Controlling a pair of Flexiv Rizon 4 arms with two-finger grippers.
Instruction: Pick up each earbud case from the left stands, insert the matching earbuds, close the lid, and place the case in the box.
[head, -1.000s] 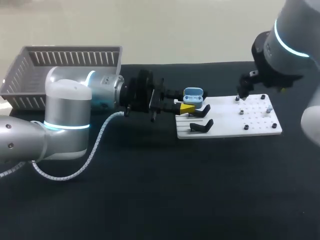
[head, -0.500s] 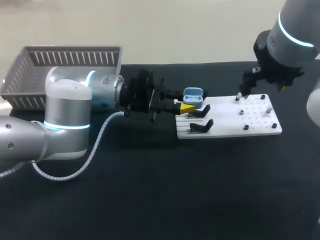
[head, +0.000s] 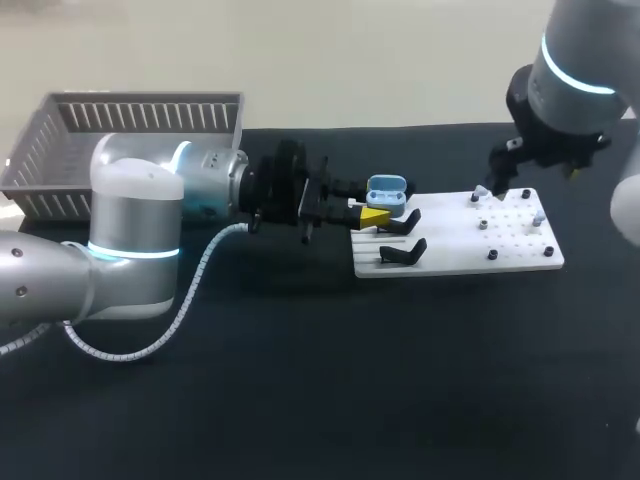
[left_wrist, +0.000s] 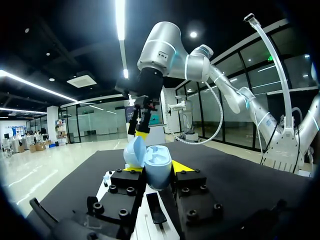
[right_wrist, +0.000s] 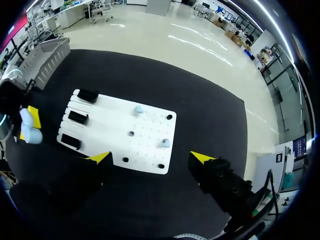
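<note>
Our left gripper (left_wrist: 158, 171) pinches the open light-blue earbud case (left_wrist: 155, 161) from 2 sides at the white board's (right_wrist: 112, 125) stand end, while our right gripper (right_wrist: 150, 159) hangs spread above its pegs (right_wrist: 131, 134).

A basket (head: 130, 130) sits at the back left corner of the worktop (head: 300, 400). To its right, past the middle, lies a board (head: 520, 255). On the board's left part are stands (head: 404, 252), and toward its right lie earbuds (head: 538, 218). The case (head: 386, 189) is held in the left end effector (head: 372, 214) at the board's left end. The right end effector (head: 497, 186) hangs above the board's back edge.
</note>
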